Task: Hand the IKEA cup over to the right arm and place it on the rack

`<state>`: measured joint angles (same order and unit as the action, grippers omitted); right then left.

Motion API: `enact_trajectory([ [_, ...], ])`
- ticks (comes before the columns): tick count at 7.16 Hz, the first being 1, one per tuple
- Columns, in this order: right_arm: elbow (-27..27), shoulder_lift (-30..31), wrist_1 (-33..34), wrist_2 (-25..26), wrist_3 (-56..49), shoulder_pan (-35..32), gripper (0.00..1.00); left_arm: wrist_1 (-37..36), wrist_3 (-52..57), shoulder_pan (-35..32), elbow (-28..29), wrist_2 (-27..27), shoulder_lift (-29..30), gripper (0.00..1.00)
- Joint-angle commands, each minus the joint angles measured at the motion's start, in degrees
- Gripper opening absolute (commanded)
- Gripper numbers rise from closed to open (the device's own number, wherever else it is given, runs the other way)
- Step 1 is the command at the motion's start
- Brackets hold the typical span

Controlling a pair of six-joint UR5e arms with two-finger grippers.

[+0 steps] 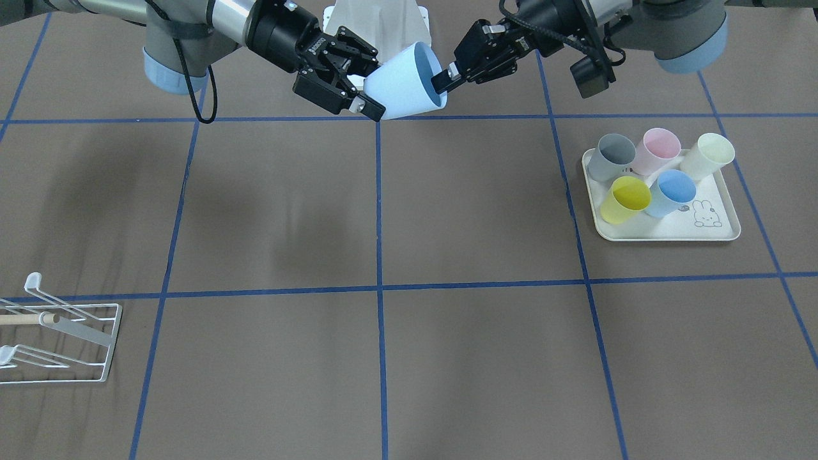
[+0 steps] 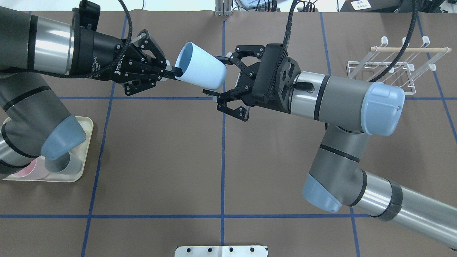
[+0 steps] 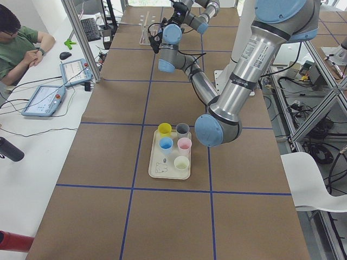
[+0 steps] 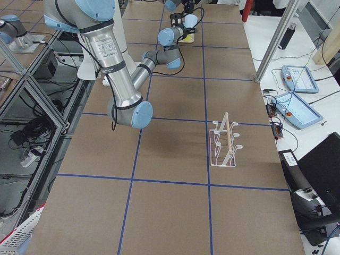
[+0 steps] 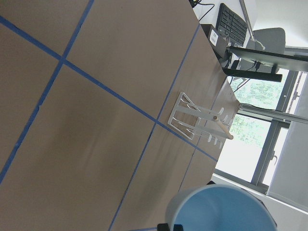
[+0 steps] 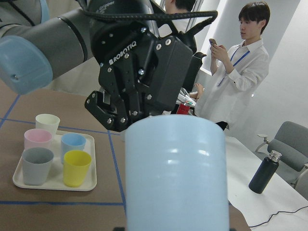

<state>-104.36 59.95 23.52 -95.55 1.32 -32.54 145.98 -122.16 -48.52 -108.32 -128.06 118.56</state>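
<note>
Well away from the rack [image 2: 387,64], the handover is happening in mid-air: the left gripper [image 2: 174,73] is pinching the cup [image 2: 201,71] by its rim while the right gripper [image 2: 211,75] is straddling its base, whether clamped I cannot tell, probably needing a firm squeeze before the left releases.

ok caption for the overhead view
Left gripper grips light blue plastic cup at the rim; open right gripper flanks its base

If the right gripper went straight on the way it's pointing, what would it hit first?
The pale blue cup: its closed base faces the right gripper, whose open jaws flank it. The left gripper pinches the cup's rim on the far side. The remaining gap is hard to judge.
</note>
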Motion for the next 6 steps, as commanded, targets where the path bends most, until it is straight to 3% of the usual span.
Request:
enact_trajectory([
  [1, 0.13, -0.01, 0.12, 0.27, 0.00, 0.02, 0.66, 0.00, 0.08, 0.09, 0.13, 0.00, 0.09, 0.00],
  [2, 0.21, -0.01, 0.21, 0.27, 0.09, 0.02, 0.62, 0.00, 0.08, 0.10, 0.22, -0.08, 0.18, 0.00],
  [3, 0.21, -0.01, 0.21, 0.27, 0.09, -0.07, 0.61, 0.09, 0.08, 0.10, 0.13, -0.09, 0.27, 0.16],
  [4, 0.30, -0.01, 0.21, 0.27, 0.09, -0.16, 0.60, 0.09, 1.91, 0.10, 0.13, -0.17, 0.27, 0.44],
  [5, 0.30, 0.08, 0.21, 0.27, 0.09, -0.24, 0.59, 0.09, 3.41, 0.10, 0.13, -0.17, 0.27, 0.99],
  [6, 0.39, 0.08, 0.21, 0.27, 0.09, -0.33, 0.59, 0.18, 3.60, 0.01, -0.05, -0.26, 0.01, 1.00],
])
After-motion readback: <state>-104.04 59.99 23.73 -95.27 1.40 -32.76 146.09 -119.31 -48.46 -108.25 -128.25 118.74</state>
